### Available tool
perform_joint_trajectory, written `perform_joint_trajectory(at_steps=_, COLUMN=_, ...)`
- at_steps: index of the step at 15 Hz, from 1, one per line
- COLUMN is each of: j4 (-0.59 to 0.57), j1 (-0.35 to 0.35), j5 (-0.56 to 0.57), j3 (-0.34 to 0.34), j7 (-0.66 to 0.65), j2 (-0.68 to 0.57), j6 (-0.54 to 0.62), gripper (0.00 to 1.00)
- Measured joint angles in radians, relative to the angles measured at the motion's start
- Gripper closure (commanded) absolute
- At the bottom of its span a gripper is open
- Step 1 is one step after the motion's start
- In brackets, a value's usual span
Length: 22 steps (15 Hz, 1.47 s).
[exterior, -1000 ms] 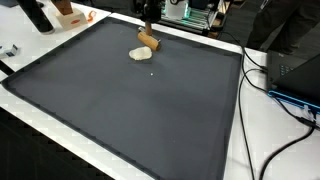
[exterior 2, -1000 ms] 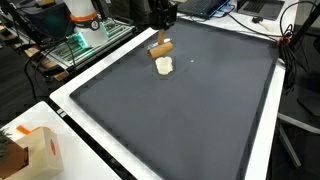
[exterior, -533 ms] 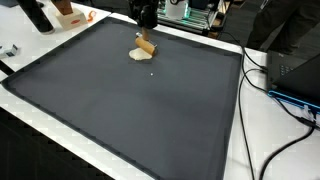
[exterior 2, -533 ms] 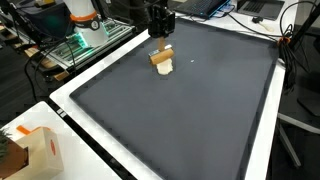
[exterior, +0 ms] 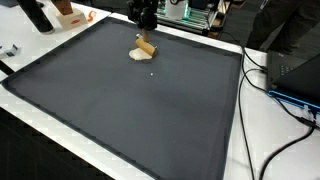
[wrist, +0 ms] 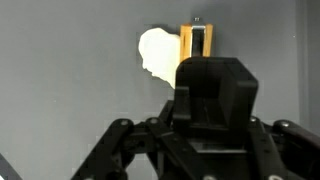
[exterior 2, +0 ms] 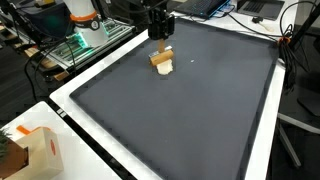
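**The gripper holds the roller by its handle, right under it**

While the gripper [exterior: 145, 16] hovers over the far edge of the mat [exterior: 150, 115], it holds a wooden roller by the handle. The jaws are about half open, though the gripper's own bulk fills the wrist view and hides the fingertips.

Outward from it:
- The held roller is just below the gripper, a shade toward the mat's middle. In both exterior views the handle joins the two.
- In the wrist view the roller [wrist: 196, 48] shows past the top of the gripper, almost dead ahead. Its long axis runs up the frame, away from the wrist, with a dark slot down its face.
- A white lump [wrist: 156, 55] touches the roller's left side in that view.
- In an exterior view the roller [exterior 2: 161, 54] seems to lean on the lump [exterior 2: 165, 67] — too small to be sure.

Judgement: roller and gripper are nearly in line, joined by the handle. The grip is on the handle, not across the roller's short width, and the lump crowds one flank.
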<state>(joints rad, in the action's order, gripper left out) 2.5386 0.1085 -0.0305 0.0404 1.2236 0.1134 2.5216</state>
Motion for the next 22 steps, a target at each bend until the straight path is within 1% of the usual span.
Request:
perform_joint_trajectory(at_steps=6, j4=-0.009, j1=-0.002, j5=-0.035, j3=0.0, j7=0.073, j2=-0.005, j6=-0.032, gripper=0.76)
perform_joint_trajectory(at_steps=11, j4=-0.025, j1=-0.004, j5=-0.038, j3=-0.003, j7=0.08, j2=-0.017, j6=-0.055, gripper=0.76)
perform_joint_trajectory(at_steps=13, j4=-0.025, j1=-0.007, j5=-0.037, j3=-0.005, j7=0.061, j2=-0.019, j6=-0.044, gripper=0.76)
perform_joint_trajectory(at_steps=17, j4=-0.026, j1=-0.015, j5=-0.012, j3=-0.014, j7=-0.017, j2=-0.025, j6=-0.005, gripper=0.76)
perform_joint_trajectory(at_steps=22, j4=-0.026, j1=-0.021, j5=0.061, j3=-0.026, j7=-0.132, j2=-0.035, j6=0.045, gripper=0.76)
